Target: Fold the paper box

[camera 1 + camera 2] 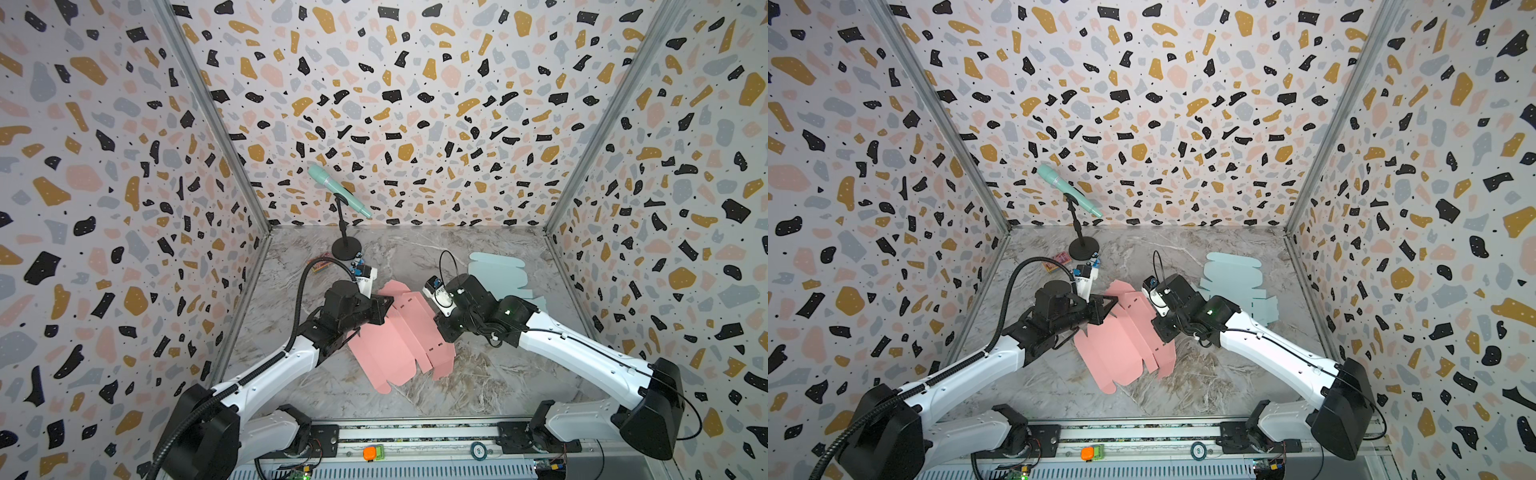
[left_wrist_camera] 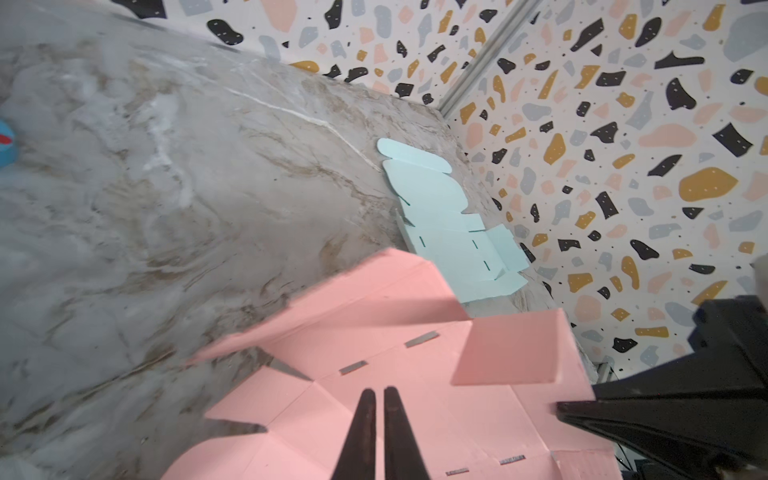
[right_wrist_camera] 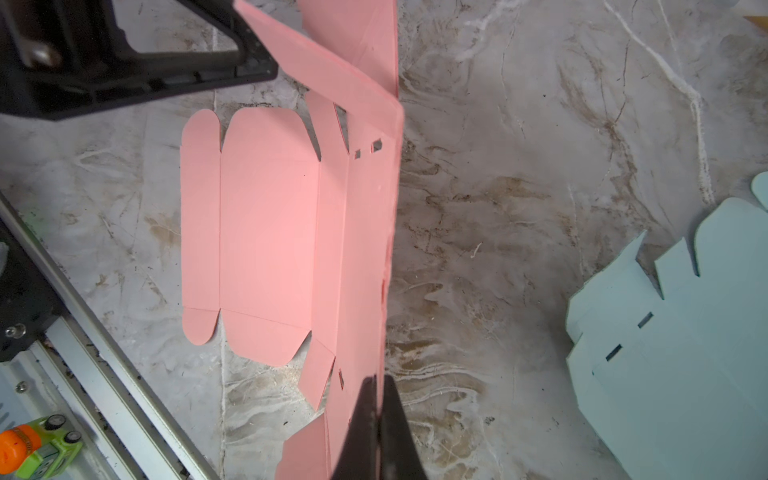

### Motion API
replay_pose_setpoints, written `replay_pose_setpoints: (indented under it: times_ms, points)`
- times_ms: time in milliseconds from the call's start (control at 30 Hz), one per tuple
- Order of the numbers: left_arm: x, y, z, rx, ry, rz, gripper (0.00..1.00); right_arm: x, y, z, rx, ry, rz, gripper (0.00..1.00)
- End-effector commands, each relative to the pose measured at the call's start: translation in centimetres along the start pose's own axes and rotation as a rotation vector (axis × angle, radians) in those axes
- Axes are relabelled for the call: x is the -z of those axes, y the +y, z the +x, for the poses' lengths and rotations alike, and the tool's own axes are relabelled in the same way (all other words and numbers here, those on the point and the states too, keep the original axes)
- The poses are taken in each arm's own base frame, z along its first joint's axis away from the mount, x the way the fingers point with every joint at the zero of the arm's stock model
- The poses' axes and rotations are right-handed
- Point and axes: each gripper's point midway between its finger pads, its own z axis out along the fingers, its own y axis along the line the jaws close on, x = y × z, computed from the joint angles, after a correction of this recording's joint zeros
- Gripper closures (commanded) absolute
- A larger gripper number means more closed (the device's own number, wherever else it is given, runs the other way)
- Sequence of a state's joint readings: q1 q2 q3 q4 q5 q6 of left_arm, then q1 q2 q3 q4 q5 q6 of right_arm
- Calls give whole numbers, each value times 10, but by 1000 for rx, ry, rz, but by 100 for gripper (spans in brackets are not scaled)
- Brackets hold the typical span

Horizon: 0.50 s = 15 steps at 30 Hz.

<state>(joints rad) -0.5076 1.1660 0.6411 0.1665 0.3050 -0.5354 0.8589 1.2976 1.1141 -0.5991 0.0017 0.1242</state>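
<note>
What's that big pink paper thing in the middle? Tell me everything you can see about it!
The pink paper box isn't a box yet. It is a thin cut-out card sheet with creases, little slots and rounded flaps. It lies mostly flat on the marble table between the two arms. One long side is folded up, and the right gripper is shut on that raised edge. A smaller flap near the left gripper stands up too. That gripper, nearly closed, points at the sheet's middle; whether it touches is unclear.

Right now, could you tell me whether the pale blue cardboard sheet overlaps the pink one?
No: in the right wrist view, bare table separates the pale blue sheet from the pink sheet.
</note>
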Motion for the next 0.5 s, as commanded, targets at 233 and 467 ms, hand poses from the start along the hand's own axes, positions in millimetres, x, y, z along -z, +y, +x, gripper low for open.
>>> replay_pose_setpoints:
  times_ms: [233,467]
  points:
    - [11,51,5,136,-86,-22,85,9,-3,-6,30,-31,20,100]
    - [0,80,7,165,-86,-73,93,7,-1,-8,35,-29,11,100]
